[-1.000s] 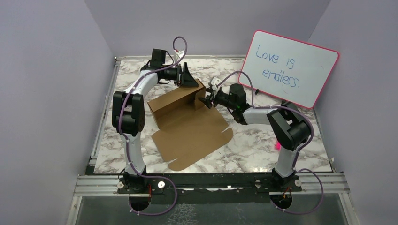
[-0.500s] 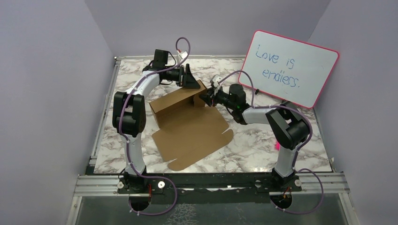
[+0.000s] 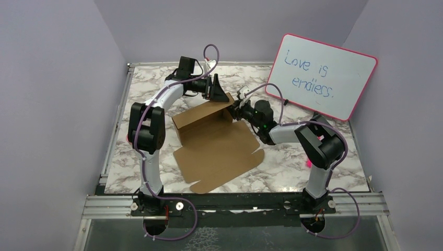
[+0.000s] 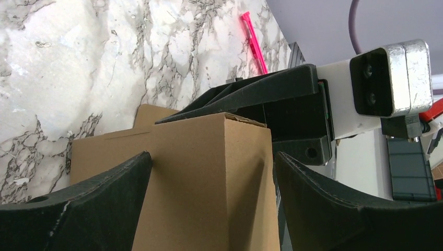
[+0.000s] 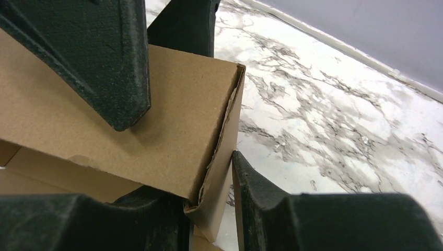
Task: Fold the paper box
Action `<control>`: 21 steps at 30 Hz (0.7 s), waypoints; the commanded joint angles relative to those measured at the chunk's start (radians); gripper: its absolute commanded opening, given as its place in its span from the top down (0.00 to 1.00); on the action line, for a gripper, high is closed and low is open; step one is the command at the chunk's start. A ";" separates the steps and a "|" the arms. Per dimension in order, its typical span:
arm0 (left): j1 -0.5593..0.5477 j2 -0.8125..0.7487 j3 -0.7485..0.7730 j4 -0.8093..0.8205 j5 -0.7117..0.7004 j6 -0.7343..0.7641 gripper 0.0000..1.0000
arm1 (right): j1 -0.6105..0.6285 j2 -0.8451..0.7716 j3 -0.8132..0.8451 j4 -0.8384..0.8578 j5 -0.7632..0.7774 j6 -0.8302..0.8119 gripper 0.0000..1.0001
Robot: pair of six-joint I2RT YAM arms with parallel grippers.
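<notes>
Lilac walls close in a white marble table [image 3: 292,167] veined in grey, with a metal rail [image 3: 235,203] along the bottom of the top view where the 2 arms are bolted. A pink pen [image 3: 308,163] lies on the marble at the right.

The box [image 3: 217,149] sits at the centre of that view as a flat brown sheet, with 1 long wall folded up along its upper edge.

The left gripper [image 3: 222,97], at upper centre, is spread wide over the right end of that wall, 1 finger on each side. I cannot tell whether they press it.

The right gripper [image 3: 233,110] comes in from the right – its jaws are narrow, closing around the thin end flap at the same corner.

A pink-rimmed whiteboard [image 3: 321,76] leans at the upper right. It reads "Love is endless." in blue. The box itself carries no print.
</notes>
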 commanded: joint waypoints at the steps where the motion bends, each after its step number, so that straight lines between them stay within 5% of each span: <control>1: -0.018 -0.057 -0.029 -0.009 0.008 -0.049 0.12 | 0.011 -0.027 -0.021 0.068 0.159 -0.005 0.68; 21: -0.018 -0.083 -0.103 0.061 -0.004 -0.101 0.12 | 0.072 0.045 -0.002 0.044 0.443 -0.070 0.81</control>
